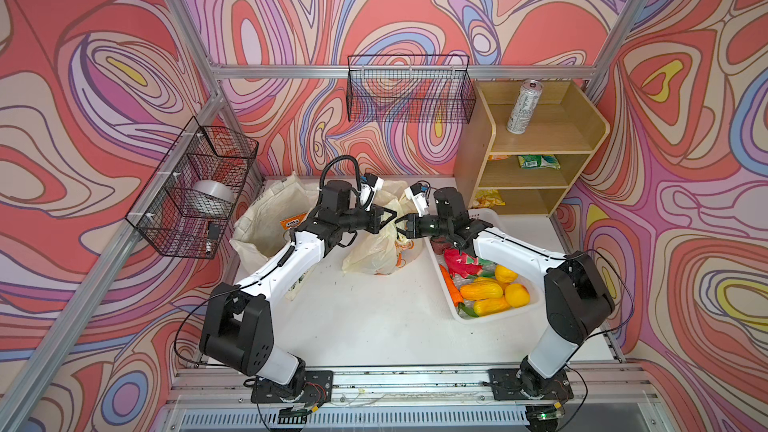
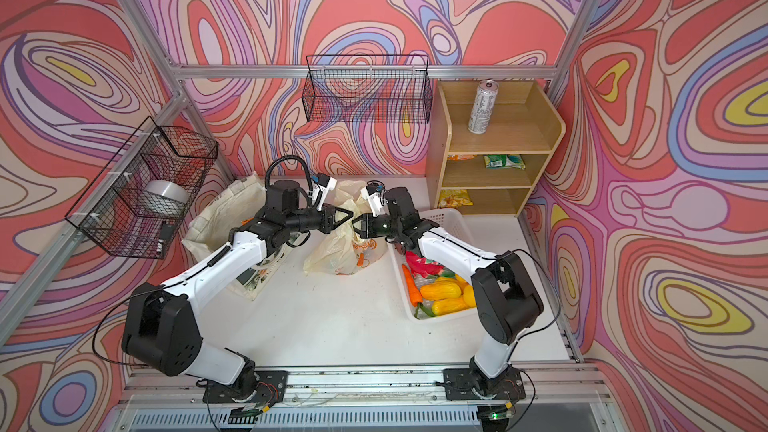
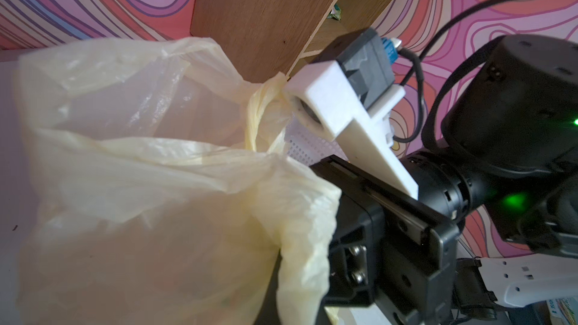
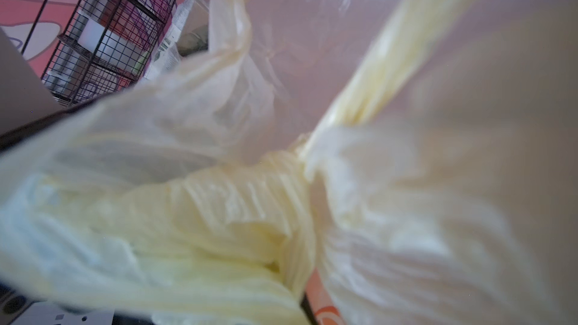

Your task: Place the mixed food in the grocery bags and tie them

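The left gripper [image 1: 393,219] has its jaws pressed together, apparently pinching a twisted handle of the plastic carrier bag [image 1: 374,257]. The bag stands mid-table between the canvas tote [image 1: 262,222] and the white basket [image 1: 490,215]. The right gripper [image 1: 406,225] meets the left tip to tip above the bag. Plastic fills its wrist view, so its opening cannot be told. Working this close suggests they are knotting the handles. Toy fruits [image 1: 482,290] lie in the basket and the drink can [image 1: 524,105] stands on the shelf [image 1: 540,139], unpacked.
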Controlling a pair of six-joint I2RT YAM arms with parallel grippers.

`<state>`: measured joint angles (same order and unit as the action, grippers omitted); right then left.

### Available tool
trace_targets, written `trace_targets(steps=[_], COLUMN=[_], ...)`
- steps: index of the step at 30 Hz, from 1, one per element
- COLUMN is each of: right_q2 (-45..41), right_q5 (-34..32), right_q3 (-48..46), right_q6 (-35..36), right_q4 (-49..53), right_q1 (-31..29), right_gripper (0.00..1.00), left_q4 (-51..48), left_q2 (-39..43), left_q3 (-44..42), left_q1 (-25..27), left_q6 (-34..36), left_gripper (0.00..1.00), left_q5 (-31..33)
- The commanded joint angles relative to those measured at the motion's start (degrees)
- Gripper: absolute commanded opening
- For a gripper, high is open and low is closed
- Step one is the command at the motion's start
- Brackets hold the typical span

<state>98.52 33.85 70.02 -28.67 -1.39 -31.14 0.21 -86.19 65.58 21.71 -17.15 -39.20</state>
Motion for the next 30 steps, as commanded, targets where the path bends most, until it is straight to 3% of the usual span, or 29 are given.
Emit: trace_targets(steps=[1,5,9,14,30], right_q2=[-5.79,-13.73,-15.02,-14.27,-4.61], right_q5=[-0.30,-0.68,2.27,6.47,6.41], right_q3=[-2.87,-3.16,-0.01,-1.75,-1.61], right_q6=[-0.74,-2.73,-10.93,-24.91,-40.48], right_q4=[2.61,9.06,11.91,1.17,-17.94], right_q1=[1.98,3.83,3.89,3.06,1.60], right_gripper=[0.55,0.64,0.67,0.69,0.70], left_q4=[6.13,7.69,10.53,11.94,11.55], left_q2=[4.44,9.13,11.62,12.28,11.94], left_q3=[-3.08,-6.64,-9.92,-10.92,-10.83], left_q1=[0.52,0.85,1.04,1.37,3.17], left_q6=[-0.83,0.60,1.06,1.14,1.59], left_gripper=[0.00,0.00,0.00,0.00,0.00], left_q5=[4.67,7.52,9.13,9.27,6.37])
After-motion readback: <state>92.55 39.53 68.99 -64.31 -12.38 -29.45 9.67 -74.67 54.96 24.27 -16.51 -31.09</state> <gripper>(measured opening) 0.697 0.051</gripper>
